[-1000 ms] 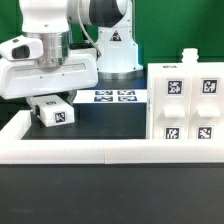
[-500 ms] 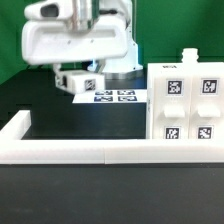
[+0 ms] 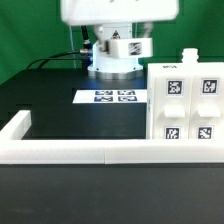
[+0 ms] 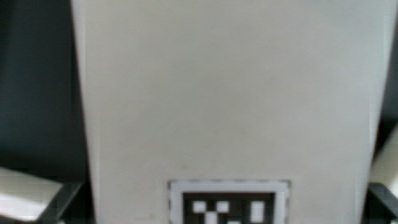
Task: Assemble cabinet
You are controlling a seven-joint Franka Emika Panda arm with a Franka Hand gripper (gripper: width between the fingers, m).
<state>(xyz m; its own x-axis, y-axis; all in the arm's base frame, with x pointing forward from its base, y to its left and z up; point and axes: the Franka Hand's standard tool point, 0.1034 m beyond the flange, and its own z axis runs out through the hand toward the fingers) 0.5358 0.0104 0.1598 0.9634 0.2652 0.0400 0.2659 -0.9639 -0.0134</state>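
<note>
The cabinet (image 3: 185, 105) stands at the exterior view's right, a white box with two tall tagged fronts, side by side. Only the lower edge of my arm's white hand (image 3: 110, 10) shows at the top of the exterior view; its fingers are just below it. In the wrist view my gripper (image 4: 222, 205) is shut on a long white tagged block (image 4: 222, 100) that fills the picture. The block's black-and-white tag (image 4: 228, 205) sits between the fingers. Pale finger parts (image 4: 32, 200) show at the block's sides.
The marker board (image 3: 113, 97) lies flat on the black table behind the middle. A low white rail (image 3: 70, 150) borders the front and bends back at the exterior view's left (image 3: 15, 125). The robot base (image 3: 118, 55) stands at the back.
My gripper has risen with the white tagged block from the table near the left rail and moved right. Hand and block are now at the exterior view's top.
</note>
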